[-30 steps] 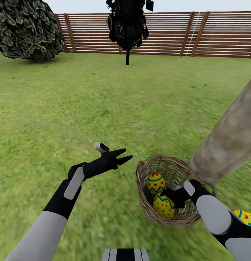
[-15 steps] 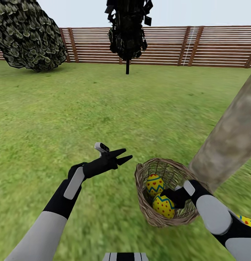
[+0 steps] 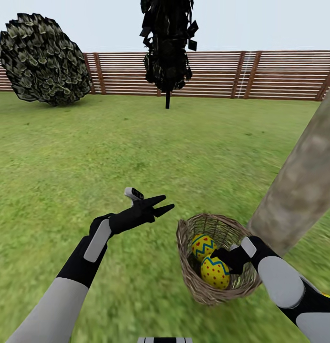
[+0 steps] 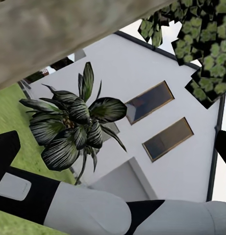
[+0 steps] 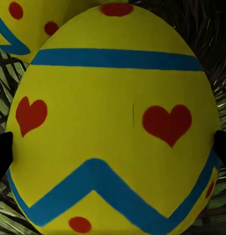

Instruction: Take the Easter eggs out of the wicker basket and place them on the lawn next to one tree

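Note:
The wicker basket (image 3: 189, 267) lies tipped on the lawn (image 3: 136, 152) at the foot of the pale tree trunk (image 3: 303, 181). Two yellow Easter eggs lie inside it, one (image 3: 202, 245) farther in and one (image 3: 213, 273) nearer. My right gripper (image 3: 228, 257) reaches into the basket beside the nearer egg. In the right wrist view that egg (image 5: 113, 98) sits between the dark fingertips (image 5: 2, 152), which stand wide apart at its sides; the right gripper (image 5: 113, 149) is closed on it. My left gripper (image 3: 166, 204) hovers open above the grass left of the basket, holding nothing.
A brown slat fence (image 3: 279, 74) bounds the far side. A round dark bush (image 3: 43, 59) stands far left and a thin black-leaved tree (image 3: 167, 47) at centre back. The left wrist view shows a white house (image 4: 157, 127) and a leafy plant (image 4: 73, 127).
The camera has tilted up, so fence, bush and sky sit lower in the picture and the basket a little lower. Both arms hold their poses.

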You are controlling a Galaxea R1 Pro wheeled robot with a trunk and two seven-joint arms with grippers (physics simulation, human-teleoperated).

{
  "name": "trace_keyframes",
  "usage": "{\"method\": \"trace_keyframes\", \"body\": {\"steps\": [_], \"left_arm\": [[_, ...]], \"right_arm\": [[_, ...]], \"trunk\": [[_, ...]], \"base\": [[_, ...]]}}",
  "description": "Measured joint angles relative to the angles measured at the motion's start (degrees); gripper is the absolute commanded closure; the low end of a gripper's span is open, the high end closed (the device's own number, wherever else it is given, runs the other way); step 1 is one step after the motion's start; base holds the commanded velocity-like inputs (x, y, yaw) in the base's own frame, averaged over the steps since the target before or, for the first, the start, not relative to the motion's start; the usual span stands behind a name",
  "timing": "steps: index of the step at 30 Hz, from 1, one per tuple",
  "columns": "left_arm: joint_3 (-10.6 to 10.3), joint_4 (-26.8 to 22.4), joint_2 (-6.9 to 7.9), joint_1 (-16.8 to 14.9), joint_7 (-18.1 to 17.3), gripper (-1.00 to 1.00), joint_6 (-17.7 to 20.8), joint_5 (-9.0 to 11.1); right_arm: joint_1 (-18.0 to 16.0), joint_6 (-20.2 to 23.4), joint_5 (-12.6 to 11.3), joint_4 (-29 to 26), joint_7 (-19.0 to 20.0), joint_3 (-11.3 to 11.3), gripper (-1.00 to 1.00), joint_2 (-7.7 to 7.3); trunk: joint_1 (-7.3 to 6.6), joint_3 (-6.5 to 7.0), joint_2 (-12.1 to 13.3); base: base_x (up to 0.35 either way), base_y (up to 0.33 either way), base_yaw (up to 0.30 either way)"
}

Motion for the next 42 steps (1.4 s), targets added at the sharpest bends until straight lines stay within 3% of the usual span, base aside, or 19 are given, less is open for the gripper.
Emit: {"method": "trace_keyframes", "body": {"steps": [16,20,36,39,42], "left_arm": [[0.0,0.0,-0.07,0.0,0.0,-1.0,0.0,0.0],[0.0,0.1,-0.07,0.0,0.0,-1.0,0.0,0.0],[-0.1,0.1,-0.07,0.0,0.1,-1.0,0.0,0.0],[-0.1,0.1,-0.07,0.0,0.1,-1.0,0.0,0.0],[0.0,0.1,-0.07,0.0,0.2,-1.0,0.1,0.0]], "right_arm": [[0.1,0.5,-0.7,-0.2,0.0,-0.1,1.0,-0.18],[0.1,4.7,-0.7,-0.7,0.2,-0.2,1.0,-0.28],[0.1,5.0,-0.7,-0.5,0.3,-0.4,1.0,-0.82],[0.1,5.0,-0.8,-0.3,5.4,-0.6,1.0,-1.48],[0.1,5.0,-0.7,-0.1,7.0,-0.5,1.0,-1.86]], "trunk": [[-0.41,3.55,0.2],[-0.52,4.44,0.3],[-4.02,7.31,6.7],[-4.68,7.85,7.9],[-5.34,8.39,9.1]], "base": [[0.0,0.0,0.0],[0.0,0.0,0.0],[0.0,0.0,0.0],[0.0,0.0,0.0],[0.0,0.0,0.0]]}}
